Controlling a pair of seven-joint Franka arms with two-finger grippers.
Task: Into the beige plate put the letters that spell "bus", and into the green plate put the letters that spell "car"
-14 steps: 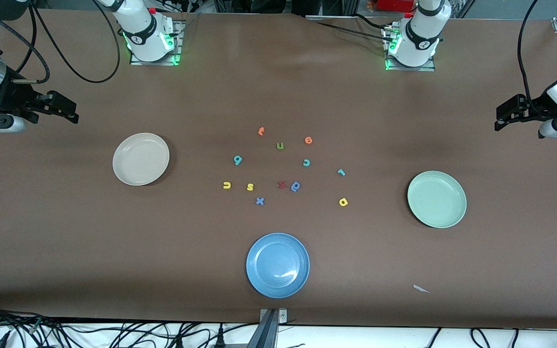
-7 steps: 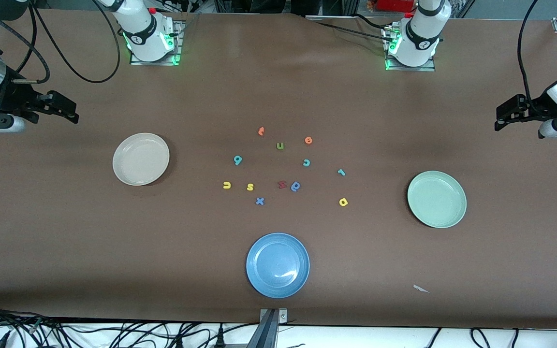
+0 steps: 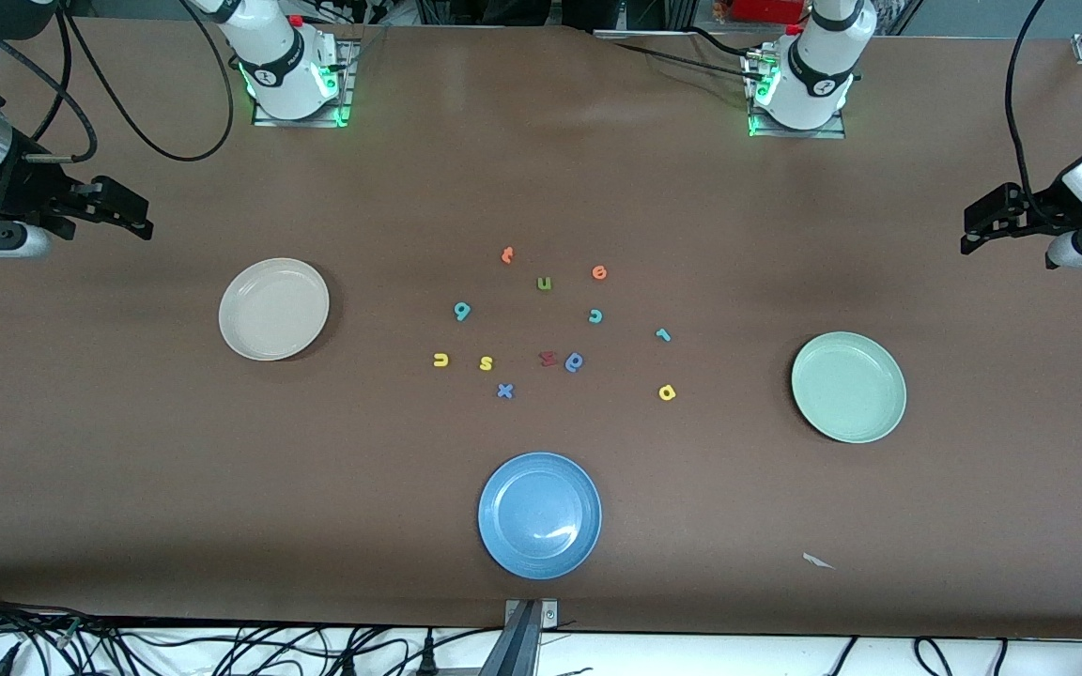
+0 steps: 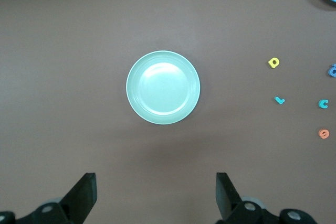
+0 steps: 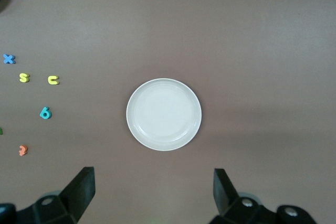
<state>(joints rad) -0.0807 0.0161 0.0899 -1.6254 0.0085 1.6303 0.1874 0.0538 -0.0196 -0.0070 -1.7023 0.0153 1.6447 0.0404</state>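
Observation:
The beige plate [image 3: 273,309] [image 5: 164,114] lies toward the right arm's end of the table and holds nothing. The green plate [image 3: 848,386] [image 4: 163,87] lies toward the left arm's end, also bare. Between them sit the teal b [image 3: 462,311], yellow u [image 3: 440,360], yellow s [image 3: 486,363], teal c [image 3: 595,316], teal r [image 3: 662,334] and yellow a [image 3: 667,392]. My right gripper [image 3: 132,214] [image 5: 153,190] hangs open over bare table beside the beige plate. My left gripper [image 3: 973,230] [image 4: 156,192] hangs open over bare table beside the green plate.
A blue plate [image 3: 539,515] lies near the front edge. Mixed among the task letters are an orange t [image 3: 506,254], green u [image 3: 544,284], orange e [image 3: 599,272], a red letter [image 3: 548,358], a blue round letter [image 3: 575,361] and a blue x [image 3: 504,391]. A paper scrap [image 3: 818,561] lies near the front edge.

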